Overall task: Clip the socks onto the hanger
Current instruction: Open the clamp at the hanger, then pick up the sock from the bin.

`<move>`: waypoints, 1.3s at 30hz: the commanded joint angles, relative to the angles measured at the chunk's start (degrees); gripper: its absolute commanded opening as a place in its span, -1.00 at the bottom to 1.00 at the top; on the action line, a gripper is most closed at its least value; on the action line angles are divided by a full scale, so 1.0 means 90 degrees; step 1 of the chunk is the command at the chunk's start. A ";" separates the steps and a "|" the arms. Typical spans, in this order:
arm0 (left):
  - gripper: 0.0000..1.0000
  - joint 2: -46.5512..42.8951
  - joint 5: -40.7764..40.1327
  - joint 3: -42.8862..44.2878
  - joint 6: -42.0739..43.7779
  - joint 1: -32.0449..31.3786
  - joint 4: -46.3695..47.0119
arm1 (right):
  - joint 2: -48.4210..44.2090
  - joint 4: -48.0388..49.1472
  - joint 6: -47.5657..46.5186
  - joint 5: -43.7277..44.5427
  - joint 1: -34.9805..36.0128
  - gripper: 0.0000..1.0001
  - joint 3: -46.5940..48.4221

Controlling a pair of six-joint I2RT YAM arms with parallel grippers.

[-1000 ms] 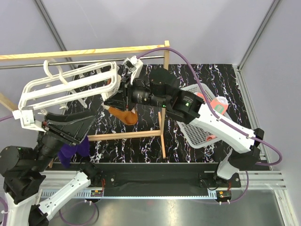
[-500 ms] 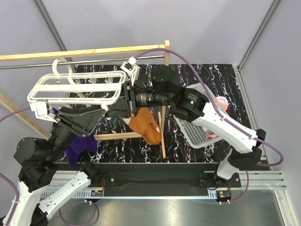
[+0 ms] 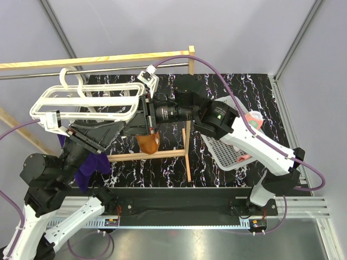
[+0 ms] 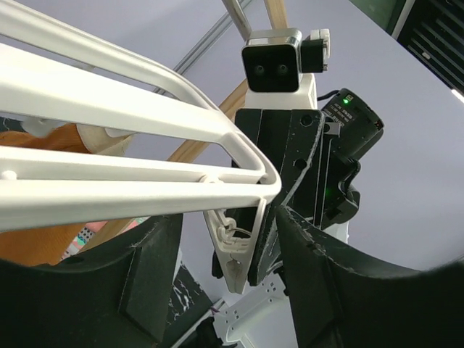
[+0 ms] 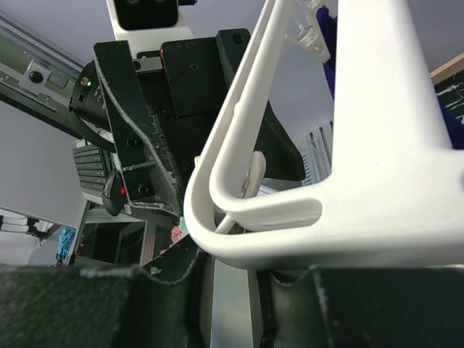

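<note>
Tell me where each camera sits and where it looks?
Top external: above and behind, looking down at the table, the hanger, left arm, right arm.
Left wrist: looks up along the hanger toward the right arm; left fingers show.
Right wrist: looks along the hanger toward the left arm; right fingers show.
Both share the hanger.

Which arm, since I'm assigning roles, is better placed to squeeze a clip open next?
Probably left: the left end effector stands open astride a clip under the hanger, while the right end effector grips a clip under the hanger's corner.

Hanger [image 3: 81, 101] & wood rack [image 3: 162, 154] block centre; gap near basket [image 3: 225, 154] prob passable.
</note>
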 commanded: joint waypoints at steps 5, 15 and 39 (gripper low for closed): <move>-0.14 0.0111 -0.0156 0.0020 -0.0146 0.0018 0.0316 | 0.0006 0.0038 0.0135 -0.0431 -0.0023 -0.98 0.0064; -1.00 0.0053 -0.0947 0.0011 -0.0068 0.0018 0.0043 | -0.0209 -0.0781 -0.0390 0.0698 -0.0052 0.40 -0.0140; -1.00 -0.0260 -0.1192 -0.0566 0.1123 0.0018 -0.0864 | -0.3931 -0.2234 -0.0249 0.6803 -0.2925 0.42 -0.6350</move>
